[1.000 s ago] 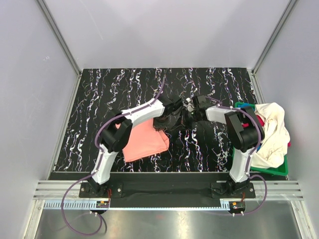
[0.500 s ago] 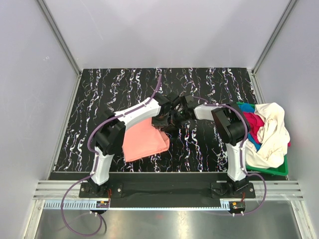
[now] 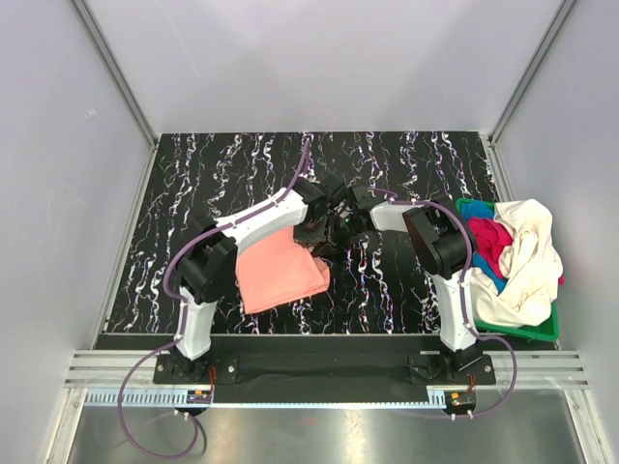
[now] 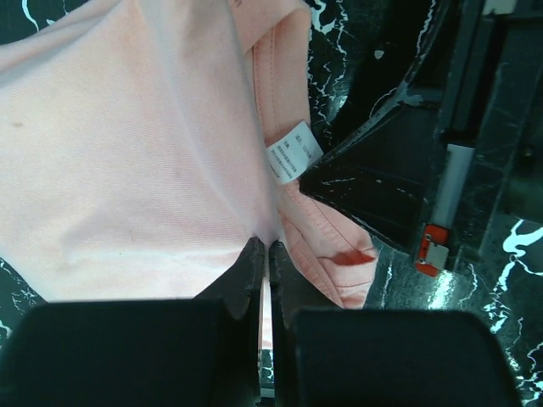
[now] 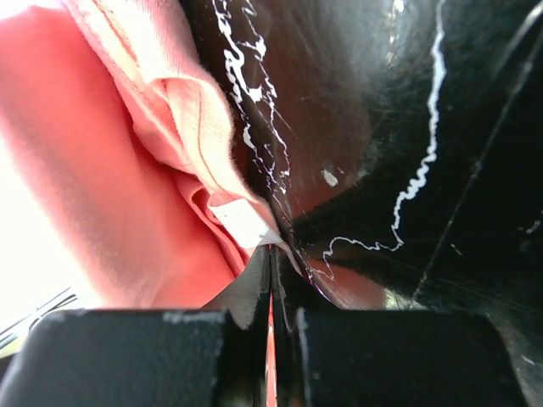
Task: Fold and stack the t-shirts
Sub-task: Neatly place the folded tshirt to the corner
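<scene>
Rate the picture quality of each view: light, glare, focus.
Top external: even light, sharp throughout, no glare on the salmon-pink t-shirt. Left wrist: cloth and neck label crisp, the left gripper dark and featureless. Right wrist: cloth blown out to white at the left edge, the right gripper underexposed, the dark background soft.

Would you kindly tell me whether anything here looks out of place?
The cream-white t-shirt hangs loosely over the rim of the green basket on the right. The salmon-pink t-shirt lies skewed, its collar end bunched.
</scene>
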Motion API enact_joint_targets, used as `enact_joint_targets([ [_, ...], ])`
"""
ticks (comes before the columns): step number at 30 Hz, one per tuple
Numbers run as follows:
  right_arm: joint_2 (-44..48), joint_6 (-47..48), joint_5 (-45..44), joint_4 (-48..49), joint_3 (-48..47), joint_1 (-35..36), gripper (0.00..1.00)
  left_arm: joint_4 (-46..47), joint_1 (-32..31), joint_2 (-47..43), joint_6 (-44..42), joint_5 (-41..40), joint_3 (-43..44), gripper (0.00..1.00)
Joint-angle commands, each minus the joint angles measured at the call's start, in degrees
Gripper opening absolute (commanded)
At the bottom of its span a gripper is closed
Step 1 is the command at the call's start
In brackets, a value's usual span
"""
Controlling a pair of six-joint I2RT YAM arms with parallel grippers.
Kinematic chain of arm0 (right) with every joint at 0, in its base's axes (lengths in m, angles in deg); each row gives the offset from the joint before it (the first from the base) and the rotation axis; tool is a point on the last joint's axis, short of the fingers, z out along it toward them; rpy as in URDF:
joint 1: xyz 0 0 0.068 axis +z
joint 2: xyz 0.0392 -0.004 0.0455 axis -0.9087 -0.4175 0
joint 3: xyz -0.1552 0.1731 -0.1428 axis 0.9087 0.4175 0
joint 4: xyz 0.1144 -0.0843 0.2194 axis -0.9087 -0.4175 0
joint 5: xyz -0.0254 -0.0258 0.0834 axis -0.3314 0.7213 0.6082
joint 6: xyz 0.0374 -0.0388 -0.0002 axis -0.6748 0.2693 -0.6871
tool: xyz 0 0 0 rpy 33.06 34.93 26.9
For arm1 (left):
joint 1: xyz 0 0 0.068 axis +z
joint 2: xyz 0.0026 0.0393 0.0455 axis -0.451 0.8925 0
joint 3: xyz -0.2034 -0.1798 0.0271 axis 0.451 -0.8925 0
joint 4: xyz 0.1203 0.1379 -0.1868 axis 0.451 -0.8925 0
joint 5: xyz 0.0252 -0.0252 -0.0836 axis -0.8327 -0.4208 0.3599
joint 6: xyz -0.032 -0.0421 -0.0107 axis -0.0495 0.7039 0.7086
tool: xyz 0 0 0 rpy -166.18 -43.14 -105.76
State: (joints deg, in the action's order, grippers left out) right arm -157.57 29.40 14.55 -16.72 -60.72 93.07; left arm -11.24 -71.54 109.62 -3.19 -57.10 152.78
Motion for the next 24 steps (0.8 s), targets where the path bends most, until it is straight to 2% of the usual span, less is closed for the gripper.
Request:
enact_joint_targets([
  [1, -0.94, 2.38, -7.16, -3.36, -0.12, 0.73, 0.00, 2.09, 0.17, -3.36, -0.62, 1.92, 2.19, 0.00],
  [16, -0.58, 3.44, -7.42, -5.21, -0.21, 0.73, 0.00, 2.18, 0.08, 2.09, -1.15, 5.70, 5.88, 0.00],
  [20, 0.73, 5.72, -9.26, -7.32, -0.74, 0.64, 0.00, 2.87, 0.08, -0.35, -0.45, 4.03, 3.79, 0.00],
  [24, -0.05, 5.81, -9.27, -8.29, -1.97, 0.64, 0.00, 5.69, 0.26, -0.81, -1.41, 5.69, 3.25, 0.00],
])
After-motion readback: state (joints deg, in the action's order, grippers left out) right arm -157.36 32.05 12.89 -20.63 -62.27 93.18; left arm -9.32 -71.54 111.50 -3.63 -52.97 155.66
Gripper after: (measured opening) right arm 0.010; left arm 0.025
